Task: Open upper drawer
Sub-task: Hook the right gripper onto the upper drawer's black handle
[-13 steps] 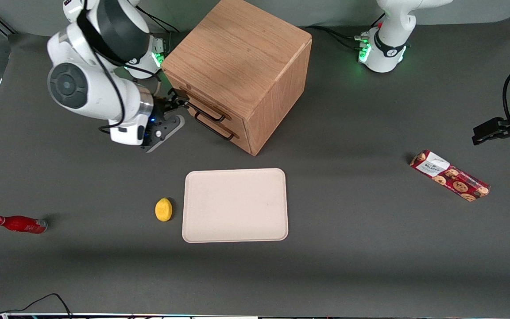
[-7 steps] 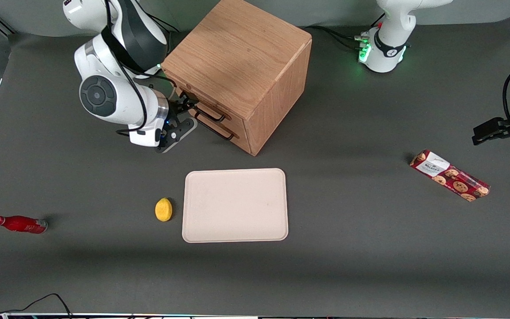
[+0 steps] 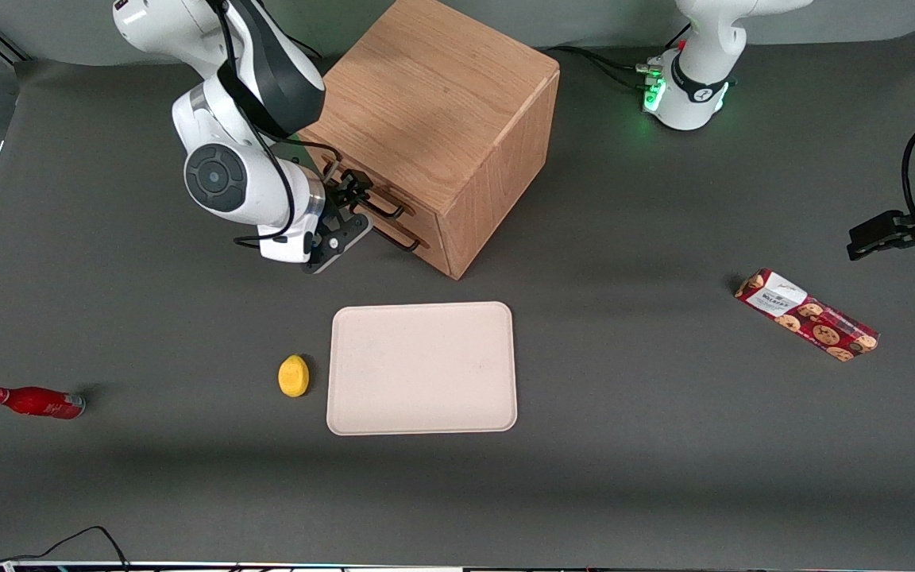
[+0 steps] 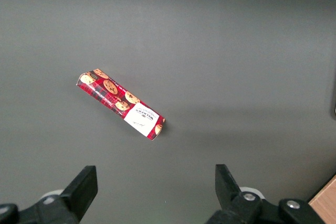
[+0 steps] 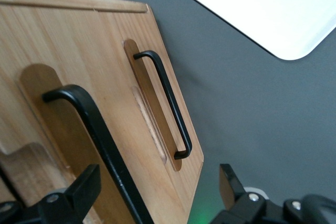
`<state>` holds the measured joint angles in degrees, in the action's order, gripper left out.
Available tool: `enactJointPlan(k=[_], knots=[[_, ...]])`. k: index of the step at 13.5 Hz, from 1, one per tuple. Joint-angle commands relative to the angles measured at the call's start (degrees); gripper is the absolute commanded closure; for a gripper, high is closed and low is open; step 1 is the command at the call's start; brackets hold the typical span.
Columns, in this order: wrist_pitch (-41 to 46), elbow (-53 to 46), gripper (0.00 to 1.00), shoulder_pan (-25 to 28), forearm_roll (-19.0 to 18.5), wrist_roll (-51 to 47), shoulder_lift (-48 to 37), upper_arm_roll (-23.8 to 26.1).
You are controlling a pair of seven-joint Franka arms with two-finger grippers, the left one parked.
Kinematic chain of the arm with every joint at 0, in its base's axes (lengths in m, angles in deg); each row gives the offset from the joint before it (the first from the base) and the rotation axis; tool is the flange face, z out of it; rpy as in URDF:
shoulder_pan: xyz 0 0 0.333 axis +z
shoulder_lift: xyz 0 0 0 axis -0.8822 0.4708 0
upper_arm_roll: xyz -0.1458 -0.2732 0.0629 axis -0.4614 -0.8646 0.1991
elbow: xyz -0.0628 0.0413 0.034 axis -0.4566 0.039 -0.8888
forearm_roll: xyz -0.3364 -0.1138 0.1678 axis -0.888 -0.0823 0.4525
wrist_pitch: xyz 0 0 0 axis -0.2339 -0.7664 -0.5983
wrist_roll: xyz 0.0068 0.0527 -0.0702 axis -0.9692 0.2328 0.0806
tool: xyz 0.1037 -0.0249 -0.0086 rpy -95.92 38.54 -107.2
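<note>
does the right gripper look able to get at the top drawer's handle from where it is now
Probably yes. The gripper sits open right in front of the cabinet, and the top drawer's handle runs between its fingers with nothing in between; the drawer looks shut.

The working arm in the upper left of the front view is glossy white with a black band, a round dark grey joint cap and thin black cables. Its gripper, close against the cabinet front, is black; jaws spread wide.
</note>
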<state>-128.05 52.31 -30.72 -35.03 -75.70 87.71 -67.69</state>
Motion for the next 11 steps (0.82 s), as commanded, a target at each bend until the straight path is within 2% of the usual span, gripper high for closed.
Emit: enactJointPlan(k=[1,7,9,11], knots=[[-1.4,2.2,0.00,-0.4,0.6,4.8,-0.8,0.2],[-4.3,4.6,0.00,-0.3,0.2,7.4,-0.6,0.2],[-5.5,4.5,0.00,-0.3,-3.0,8.6,0.0,0.2],[-5.9,4.3,0.00,-0.4,-3.4,10.5,0.6,0.1]])
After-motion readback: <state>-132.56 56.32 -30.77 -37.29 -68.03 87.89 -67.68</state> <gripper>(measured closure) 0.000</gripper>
